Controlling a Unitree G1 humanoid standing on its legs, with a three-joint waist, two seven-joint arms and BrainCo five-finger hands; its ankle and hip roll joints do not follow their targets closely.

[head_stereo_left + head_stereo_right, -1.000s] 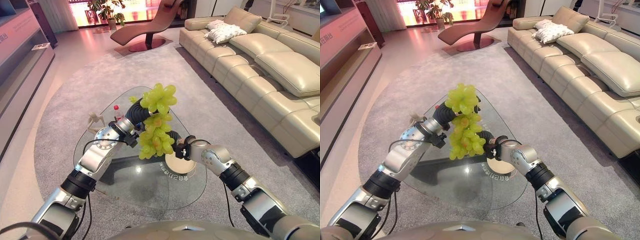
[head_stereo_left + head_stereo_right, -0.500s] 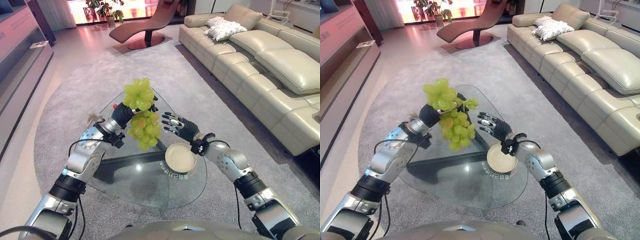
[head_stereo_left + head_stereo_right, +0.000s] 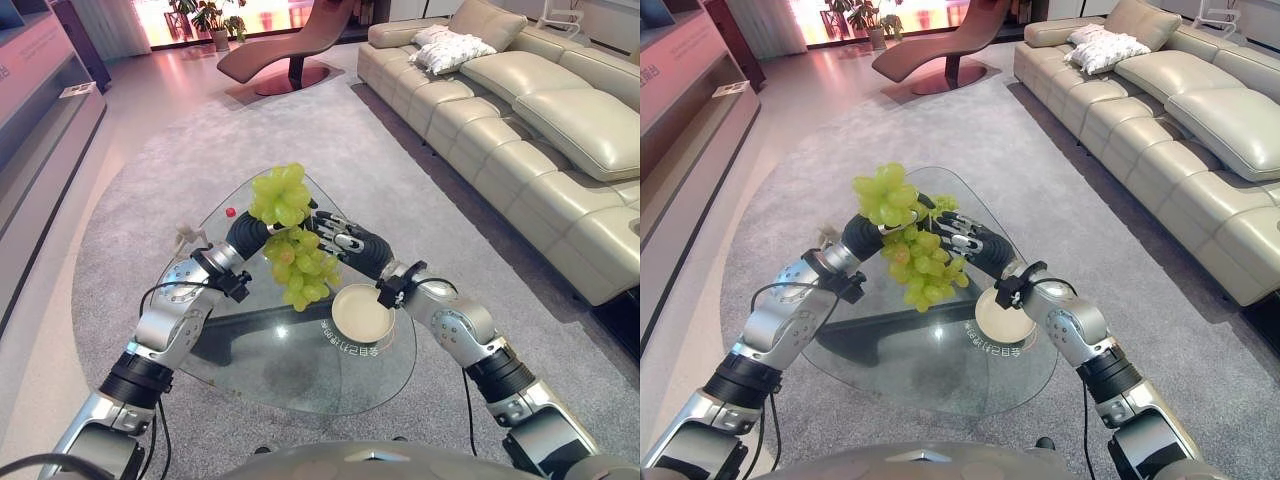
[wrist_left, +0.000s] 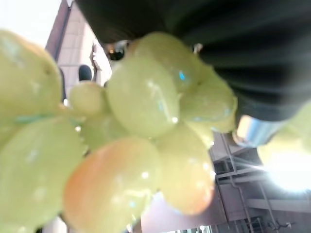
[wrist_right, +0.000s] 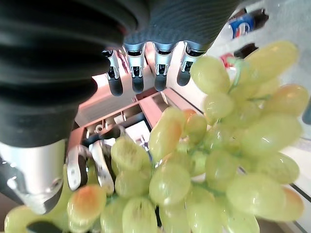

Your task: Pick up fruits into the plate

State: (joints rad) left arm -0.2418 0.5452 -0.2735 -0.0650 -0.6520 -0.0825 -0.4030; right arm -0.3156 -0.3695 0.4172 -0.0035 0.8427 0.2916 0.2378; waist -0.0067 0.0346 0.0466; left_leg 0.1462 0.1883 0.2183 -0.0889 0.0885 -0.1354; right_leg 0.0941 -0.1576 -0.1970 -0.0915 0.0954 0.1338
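Left eye view: left hand point(image 3: 247, 232) grips the grapes point(image 3: 297, 262) aloft over the glass table point(image 3: 300, 375), beside the plate point(image 3: 362, 316); right hand point(image 3: 350, 243), fingers spread, likely steadies them.

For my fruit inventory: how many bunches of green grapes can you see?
1. The bunch of green grapes hangs from the left hand above the glass table, beside the right hand.

A rounded three-cornered glass table point(image 3: 300, 385) stands on a grey rug point(image 3: 140, 190). On the glass, a pale round plate point(image 3: 361, 314) sits toward 3 o'clock (near that edge). A small red-capped object point(image 3: 231, 212) lies toward 11 o'clock, with a pale figure-like item point(image 3: 186, 235) at 10 o'clock.
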